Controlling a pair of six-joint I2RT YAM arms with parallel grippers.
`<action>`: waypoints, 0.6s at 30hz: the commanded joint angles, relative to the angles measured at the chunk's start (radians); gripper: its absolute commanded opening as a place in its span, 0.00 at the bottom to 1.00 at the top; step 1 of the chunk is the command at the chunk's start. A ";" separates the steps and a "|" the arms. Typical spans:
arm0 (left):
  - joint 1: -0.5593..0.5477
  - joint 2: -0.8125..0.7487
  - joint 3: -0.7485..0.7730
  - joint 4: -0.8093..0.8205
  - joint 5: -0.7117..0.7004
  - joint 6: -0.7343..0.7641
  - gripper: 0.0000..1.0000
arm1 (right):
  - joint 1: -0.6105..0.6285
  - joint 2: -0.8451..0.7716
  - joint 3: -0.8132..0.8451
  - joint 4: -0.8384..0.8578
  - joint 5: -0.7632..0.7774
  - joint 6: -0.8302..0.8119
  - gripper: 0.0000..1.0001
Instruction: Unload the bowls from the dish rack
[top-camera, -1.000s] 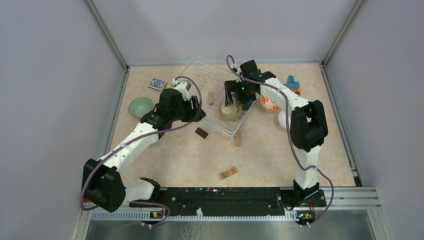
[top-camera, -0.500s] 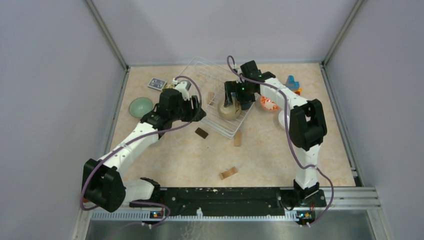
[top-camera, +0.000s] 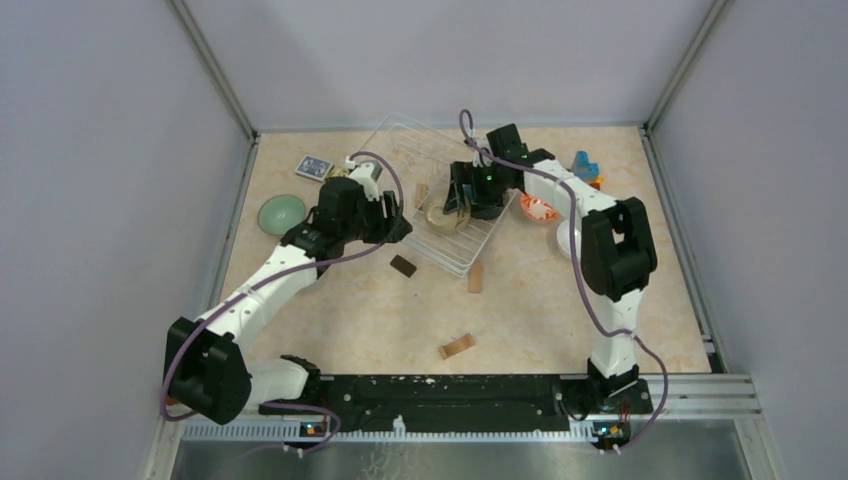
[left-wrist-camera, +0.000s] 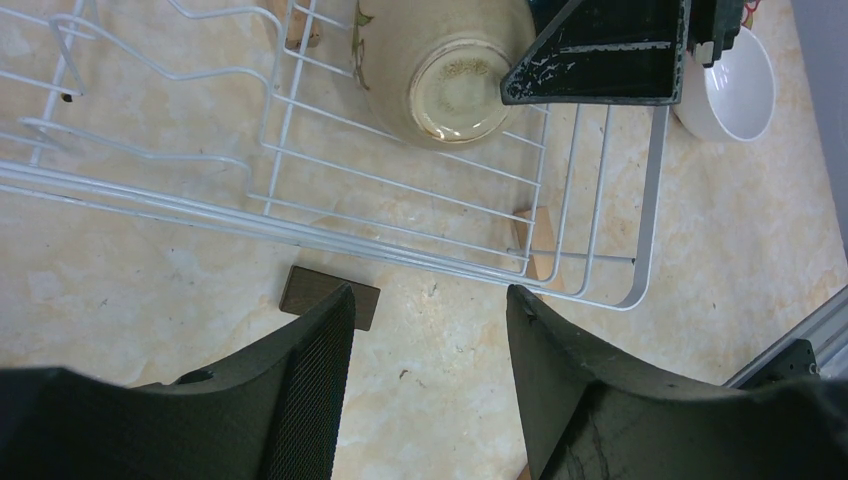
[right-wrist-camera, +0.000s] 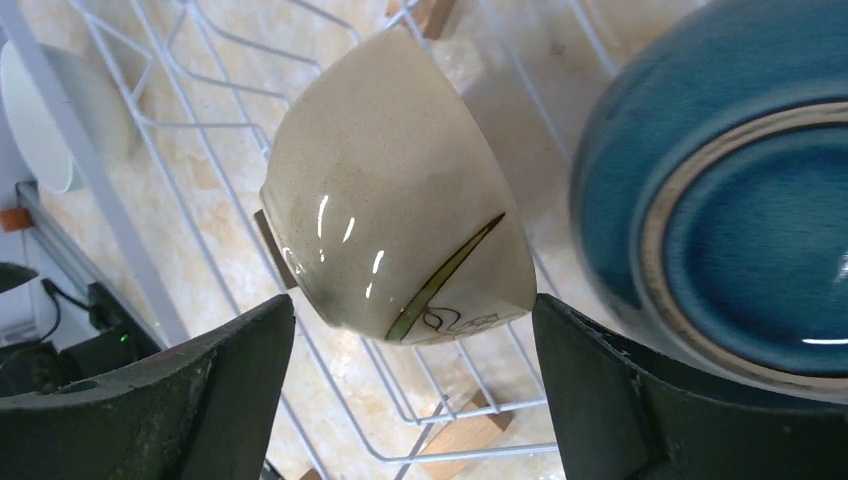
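Now the right gripper (right-wrist-camera: 412, 305) is down inside the dish rack (top-camera: 447, 252), its arm stretched forward from the base and bent back at the wrist so the fingers (right-wrist-camera: 230, 390) point into the basket. They stand on either side of the beige bowl (right-wrist-camera: 390, 230), close against its wall and rim, but I cannot tell whether they are truly clamped on it or only bracketing it. The bowl is tipped on its side over the rack's wires, glossy and speckled, with a thin dark-and-gold line drawn near the rim; from the left wrist view its round foot ring faces outward. Just beside it sits the dark teal bowl (right-wrist-camera: 720, 200), shiny, with a pale foot ring on its underside. The left gripper (left-wrist-camera: 430, 295) hovers over the tabletop at the rack's near-left edge, fingers spread and holding nothing, with a small dark block (left-wrist-camera: 330, 297) lying below them just outside the wires. Further out, a white bowl (left-wrist-camera: 740, 90) rests on the table past the rack's right side, an orange-red patterned bowl (top-camera: 540, 208) sits near it, and a pale green bowl (top-camera: 281, 212) lies well apart on the left.
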 joint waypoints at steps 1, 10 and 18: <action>0.005 -0.002 0.014 0.041 0.001 -0.002 0.63 | 0.037 -0.091 -0.011 0.076 -0.120 0.030 0.86; 0.005 -0.014 0.015 0.027 -0.014 0.004 0.63 | 0.077 -0.078 0.004 0.129 -0.118 0.043 0.83; 0.005 -0.024 0.014 0.018 -0.030 0.009 0.63 | 0.096 -0.065 0.024 0.086 -0.141 0.000 0.72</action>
